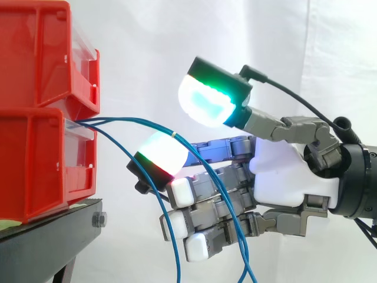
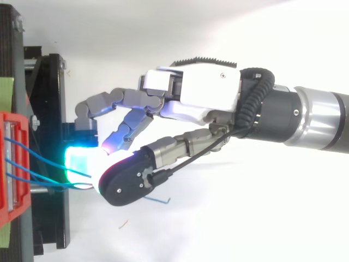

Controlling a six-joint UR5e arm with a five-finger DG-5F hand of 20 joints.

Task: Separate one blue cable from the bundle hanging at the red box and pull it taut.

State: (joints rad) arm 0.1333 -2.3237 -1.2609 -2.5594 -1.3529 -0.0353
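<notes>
Fingers (image 1: 162, 154) are held spread and lightly bent, with nothing pinched: the green-glowing thumb pad (image 1: 209, 97) is raised well apart from the white-and-red pad below it. Into the gap between these two pads the topmost of the thin blue cables (image 1: 141, 122) is carried. Whether it rests on the lower pad or only passes beside it cannot be settled. From the hand (image 1: 288, 165) the bundle lies towards the lower red plastic box (image 1: 41, 171), emerging from its front, arching level, then drooping past the lower fingertips. Closing the thumb onto that strand is judged the coming need.
</notes>
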